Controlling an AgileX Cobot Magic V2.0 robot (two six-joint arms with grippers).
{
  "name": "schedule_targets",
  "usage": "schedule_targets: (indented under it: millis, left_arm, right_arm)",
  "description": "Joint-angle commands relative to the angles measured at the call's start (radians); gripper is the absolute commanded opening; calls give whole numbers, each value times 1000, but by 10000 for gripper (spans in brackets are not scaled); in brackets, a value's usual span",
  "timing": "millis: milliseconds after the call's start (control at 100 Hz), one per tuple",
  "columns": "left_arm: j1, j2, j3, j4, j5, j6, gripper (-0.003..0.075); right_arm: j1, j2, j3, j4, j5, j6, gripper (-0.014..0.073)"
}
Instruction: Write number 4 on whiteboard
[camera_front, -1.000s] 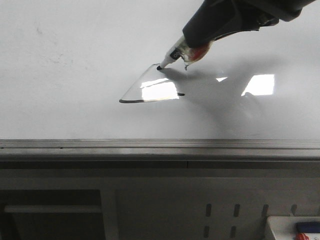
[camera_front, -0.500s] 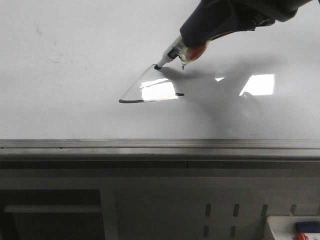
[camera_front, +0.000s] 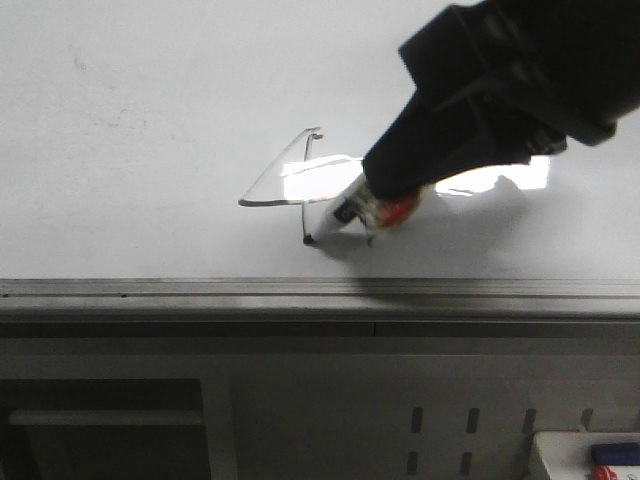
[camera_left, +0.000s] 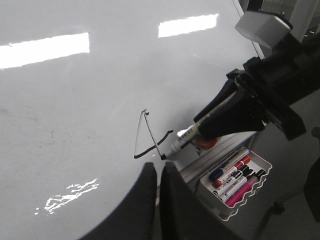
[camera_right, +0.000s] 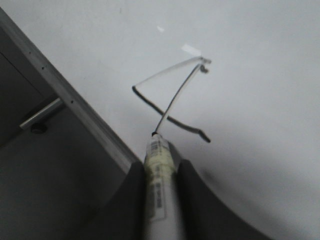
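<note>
Marker (camera_front: 352, 211) in the right hand (camera_front: 395, 205) touched the whiteboard (camera_front: 150, 120) with its dark tip at the lower end of the long vertical stroke, close to the grey frame edge (camera_front: 200, 290) at 6 o'clock of the front view. The right hand's fingers (camera_right: 132, 195) were pinched on the marker's pale barrel, one on each side, as the right wrist view showed. The number 4 (camera_front: 290, 180) lay on the board just at 10 o'clock of the marker tip: a slanted stroke ran from the apex down to the 8 o'clock corner, a horizontal bar ran from that corner toward 3 o'clock, and the vertical stroke descended from the apex across the bar to the tip. A bright glare patch (camera_front: 320, 175) sat inside the figure. In the left wrist view the left hand (camera_left: 156, 195) hovered over the board with its two dark fingers (camera_left: 142, 200) pressed nearly together and nothing between them, while the figure stood just beyond them. A white tray (camera_left: 260, 175) of spare markers (camera_left: 232, 175) sat off the board's edge, near the right arm (camera_left: 265, 95).
</note>
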Motion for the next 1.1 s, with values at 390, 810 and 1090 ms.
schedule_targets:
  millis: [390,810,1090]
  left_arm:
    - [1,3,-26,-86,-23,-2,-20]
    - [1,70,-201,87,273,56,295]
    - [1,228,-473,303,563,61,340]
  right_arm:
    - [6,-58,-81,10,34,-7,-64]
    - [162,-147,-411,-103,354,-7,-64]
    - [305,-114,-411,-232,345,-199,-64]
